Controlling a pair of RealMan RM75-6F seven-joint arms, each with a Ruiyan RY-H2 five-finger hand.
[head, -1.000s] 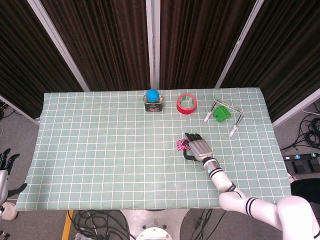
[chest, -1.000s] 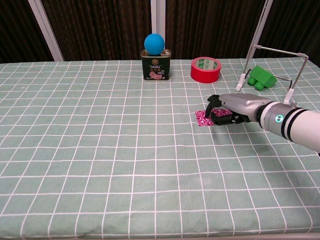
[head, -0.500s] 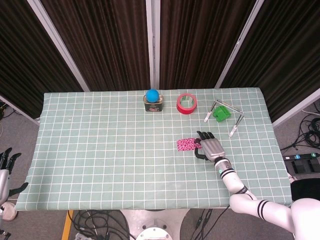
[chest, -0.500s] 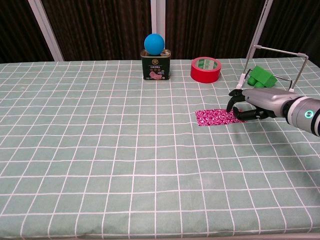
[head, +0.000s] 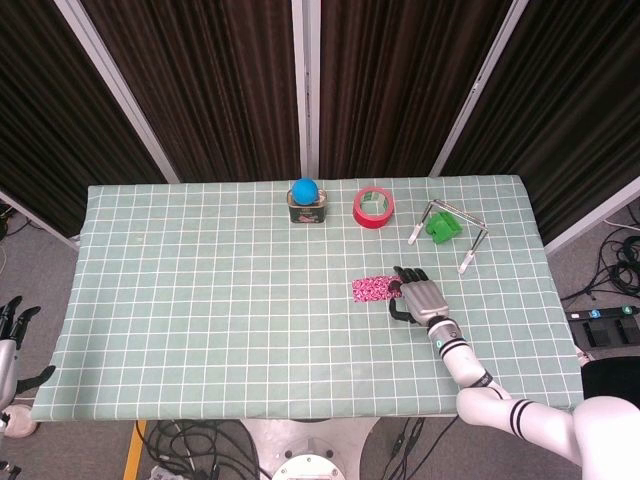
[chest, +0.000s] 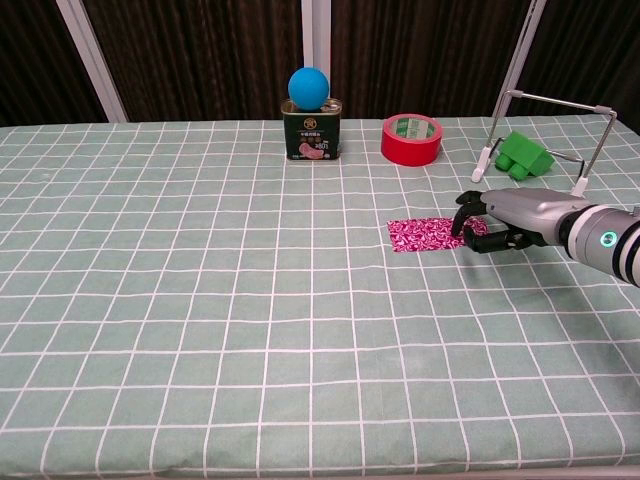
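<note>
Left hand hangs off the table's left edge, fingers spread, holding nothing. Right hand rests palm-down, fingertips curled onto the right end of one pink patterned strip lying flat. Beyond it: one can topped by one blue ball, one red tape roll, one green block.

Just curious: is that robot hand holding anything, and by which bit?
The right hand has its fingers on the right end of the pink patterned cloth; whether they actually pinch it cannot be told.
</note>
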